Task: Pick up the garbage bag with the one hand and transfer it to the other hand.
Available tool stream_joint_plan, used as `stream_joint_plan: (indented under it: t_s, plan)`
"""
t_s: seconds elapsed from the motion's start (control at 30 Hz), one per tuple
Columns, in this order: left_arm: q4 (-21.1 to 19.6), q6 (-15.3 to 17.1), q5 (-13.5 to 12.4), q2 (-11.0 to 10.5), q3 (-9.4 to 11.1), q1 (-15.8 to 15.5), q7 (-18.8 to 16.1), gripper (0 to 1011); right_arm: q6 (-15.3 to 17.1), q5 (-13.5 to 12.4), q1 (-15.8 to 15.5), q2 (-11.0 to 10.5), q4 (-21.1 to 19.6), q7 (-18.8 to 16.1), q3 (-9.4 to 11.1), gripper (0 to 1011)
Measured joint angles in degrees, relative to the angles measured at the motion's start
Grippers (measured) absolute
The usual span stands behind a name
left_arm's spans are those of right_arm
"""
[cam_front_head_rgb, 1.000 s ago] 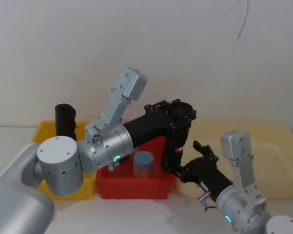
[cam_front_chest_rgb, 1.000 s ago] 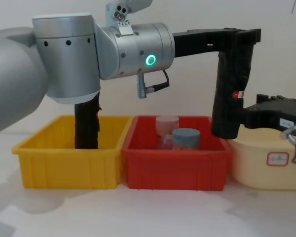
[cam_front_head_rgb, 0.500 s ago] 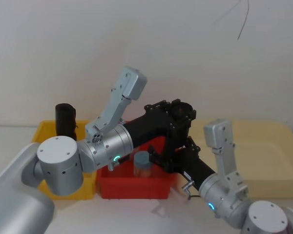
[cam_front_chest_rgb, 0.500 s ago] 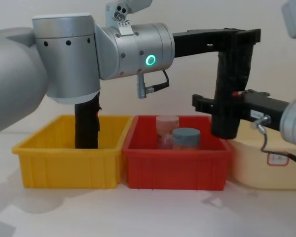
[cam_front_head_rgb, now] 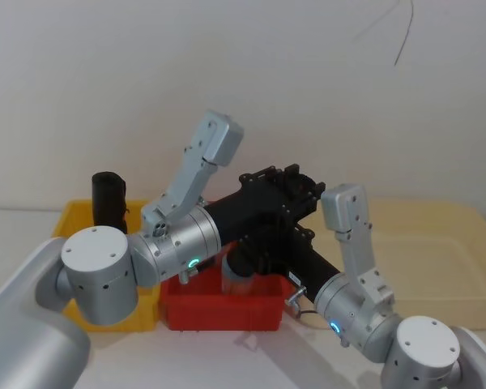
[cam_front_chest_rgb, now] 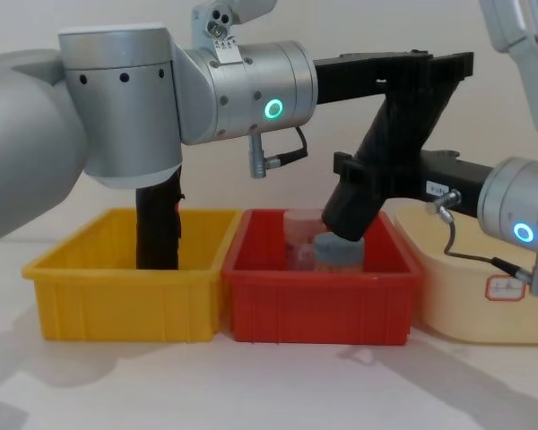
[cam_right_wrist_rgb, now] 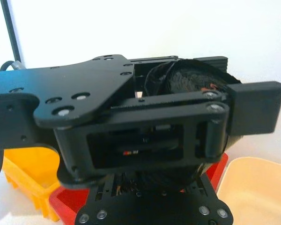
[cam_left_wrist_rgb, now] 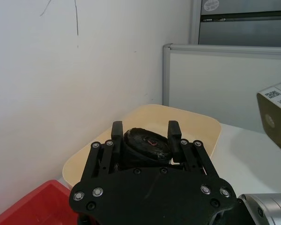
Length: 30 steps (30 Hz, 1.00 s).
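Over red bin (cam_front_chest_rgb: 314,273), black cylindrical garbage bag (cam_front_chest_rgb: 399,121), left claw (cam_left_wrist_rgb: 145,133) clenching, right claw (cam_front_chest_rgb: 368,175) unclear.

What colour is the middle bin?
The middle bin is red, clearest in the chest view.

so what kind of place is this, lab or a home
Likely a robotics lab or office test bench: a plain white wall, yellow bin and red bin on a white table, and an office partition panel.

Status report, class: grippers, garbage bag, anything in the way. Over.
Left gripper shut on top of garbage bag. Right gripper at its middle. Bag tilted, lower end over grey-lidded jar in red bin.
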State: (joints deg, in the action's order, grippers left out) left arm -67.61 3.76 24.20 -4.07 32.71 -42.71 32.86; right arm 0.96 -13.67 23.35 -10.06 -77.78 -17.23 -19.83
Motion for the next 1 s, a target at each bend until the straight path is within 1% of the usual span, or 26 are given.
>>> stream_joint_plan:
  t_s: [0.03, 0.17, 1.0]
  plan:
    - [0.0, 0.0, 0.0, 0.0, 0.0, 0.0, 0.0, 559, 0.0, 0.0, 0.2, 0.1, 0.2, -0.1, -0.1, 583]
    - [0.0, 0.0, 0.0, 0.0, 0.0, 0.0, 0.0, 559, -0.1, 0.0, 0.6, 0.2, 0.5, -0.2, -0.2, 538]
    - [0.0, 0.0, 0.0, 0.0, 0.0, 0.0, 0.0, 559, -0.4, 0.1, 1.6, 0.6, 1.2, -0.6, -0.5, 538]
